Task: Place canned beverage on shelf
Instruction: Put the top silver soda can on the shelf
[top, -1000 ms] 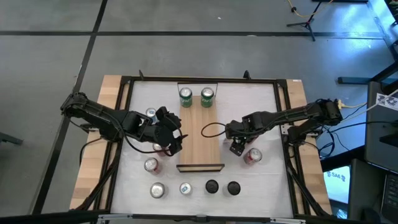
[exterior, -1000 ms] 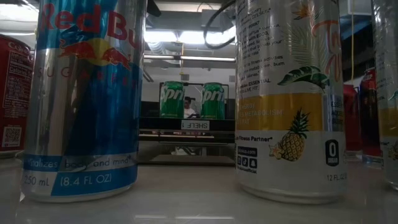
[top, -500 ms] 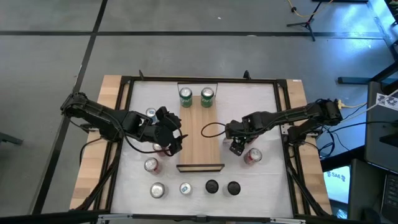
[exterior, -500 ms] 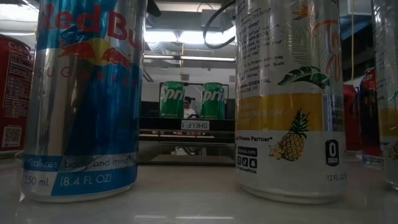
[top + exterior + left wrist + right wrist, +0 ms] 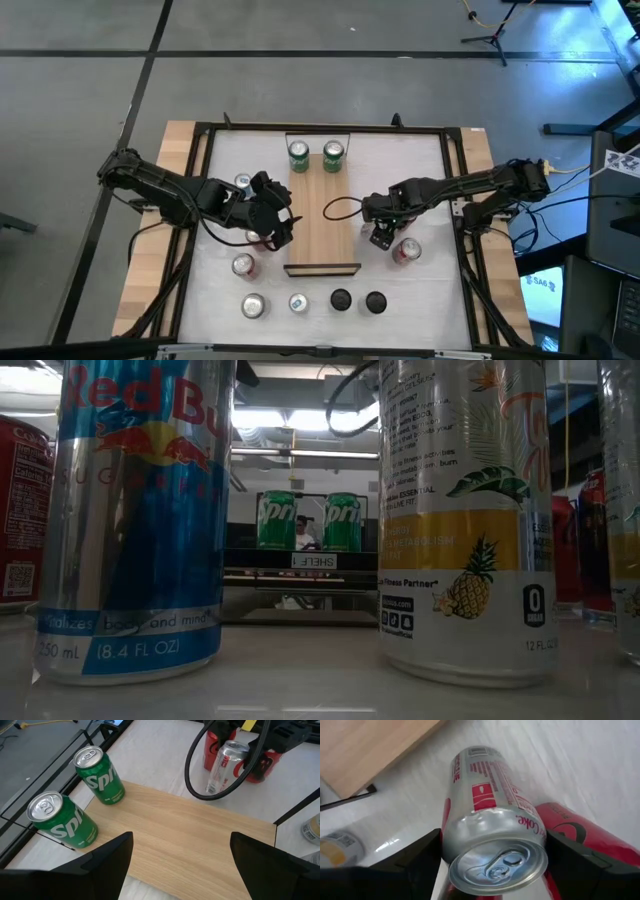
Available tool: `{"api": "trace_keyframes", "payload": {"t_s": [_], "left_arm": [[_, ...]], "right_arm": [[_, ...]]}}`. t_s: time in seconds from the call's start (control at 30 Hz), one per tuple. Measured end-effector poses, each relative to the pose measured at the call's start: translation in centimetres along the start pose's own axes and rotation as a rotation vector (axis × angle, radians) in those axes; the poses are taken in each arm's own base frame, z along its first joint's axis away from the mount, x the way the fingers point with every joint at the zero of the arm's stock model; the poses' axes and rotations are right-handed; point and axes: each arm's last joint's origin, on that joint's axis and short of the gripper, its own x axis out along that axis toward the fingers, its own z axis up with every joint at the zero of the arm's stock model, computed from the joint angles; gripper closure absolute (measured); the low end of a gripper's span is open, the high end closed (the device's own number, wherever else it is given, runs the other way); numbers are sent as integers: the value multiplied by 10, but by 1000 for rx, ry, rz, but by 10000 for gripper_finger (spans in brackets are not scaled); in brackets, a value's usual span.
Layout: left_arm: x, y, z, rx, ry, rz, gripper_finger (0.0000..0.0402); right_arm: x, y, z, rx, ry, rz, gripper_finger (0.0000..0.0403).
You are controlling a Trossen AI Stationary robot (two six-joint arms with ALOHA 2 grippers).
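Observation:
The light-wood shelf (image 5: 322,215) lies in the middle of the table. Two green Sprite cans (image 5: 298,155) (image 5: 333,155) stand on its far end, and they also show in the left wrist view (image 5: 100,775) (image 5: 60,820). My right gripper (image 5: 380,237) is just off the shelf's right edge, shut on a silver Diet Coke can (image 5: 490,820). A red can (image 5: 405,250) stands beside it. My left gripper (image 5: 280,228) is open and empty at the shelf's left edge, its fingers (image 5: 110,857) spread wide over the plank. My right gripper pinches the silver can's wall just below the lid end (image 5: 455,840), one finger (image 5: 420,860) on each side. The fingers slant down from above the lid. The can is tilted (image 5: 222,767). Whether its lower end is on the table, I cannot tell.
Several more cans stand along the table's near edge (image 5: 298,303), with others left of the shelf (image 5: 243,182) (image 5: 243,265). In the low view a Red Bull can (image 5: 135,520) and a pineapple can (image 5: 465,520) fill the foreground. A black cable loop (image 5: 340,210) lies over the shelf.

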Motion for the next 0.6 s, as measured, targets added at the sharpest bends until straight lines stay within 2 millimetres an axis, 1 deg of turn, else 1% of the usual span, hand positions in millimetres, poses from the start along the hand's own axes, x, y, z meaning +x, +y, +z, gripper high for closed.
{"api": "trace_keyframes", "payload": {"t_s": [0.1, 0.23, 0.6], "left_arm": [[0, 0, 0, 0, 0, 0, 79], [0, 0, 0, 0, 0, 0, 79], [0, 0, 0, -2, -3, -1, 79]], "right_arm": [[-7, -1, 4, -9, -8, 8, 107], [-13, -4, 8, -27, -7, 8, 103], [-14, -12, -1, -34, 107, -37, 102]]}}
